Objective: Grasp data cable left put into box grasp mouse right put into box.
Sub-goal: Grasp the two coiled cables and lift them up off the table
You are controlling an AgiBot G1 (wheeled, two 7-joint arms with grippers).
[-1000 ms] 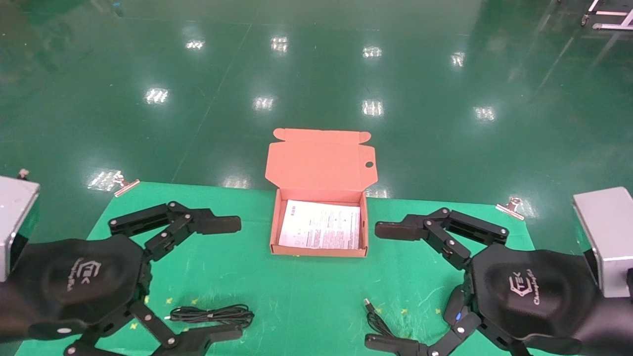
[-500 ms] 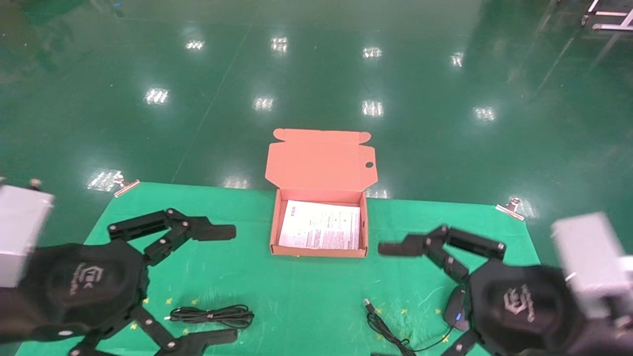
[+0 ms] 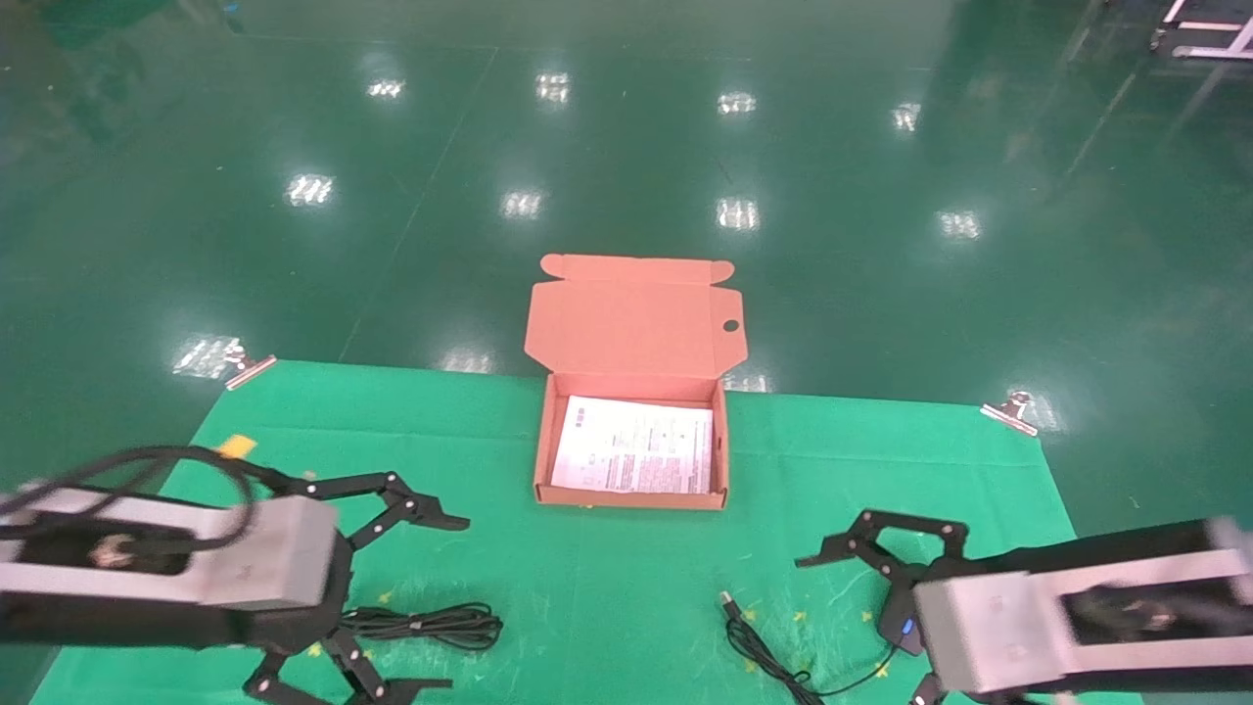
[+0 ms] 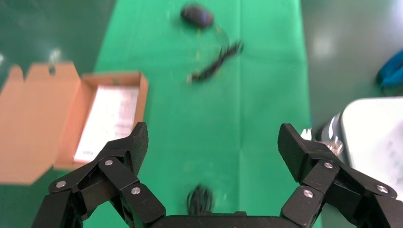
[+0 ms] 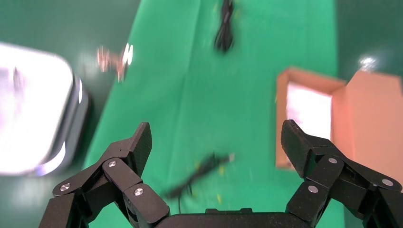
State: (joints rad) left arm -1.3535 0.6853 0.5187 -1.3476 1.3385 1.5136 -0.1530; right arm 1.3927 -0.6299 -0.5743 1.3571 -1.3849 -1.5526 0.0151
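The data cable (image 3: pixel 421 624), a tied black bundle, lies on the green mat at front left. My left gripper (image 3: pixel 448 604) hangs open over it, one finger on each side, and the cable's end (image 4: pixel 199 199) shows just under the palm. The black mouse (image 3: pixel 896 617) lies at front right, partly hidden behind my right gripper (image 5: pixel 216 142), which is open above it. The mouse's cord with its USB plug (image 3: pixel 726 597) trails left. The orange box (image 3: pixel 631 499) stands open at the mat's far middle, a white sheet inside.
The green mat (image 3: pixel 607 578) ends at metal clips at its far corners (image 3: pixel 245 364) (image 3: pixel 1008 411), with shiny green floor beyond. A white-grey body (image 4: pixel 375 137) stands close by the mat's near edge.
Both arms have turned at the wrist and drawn back toward the near edge. The grippers now point downward, left over the cable, right over the mouse. Both stay open.
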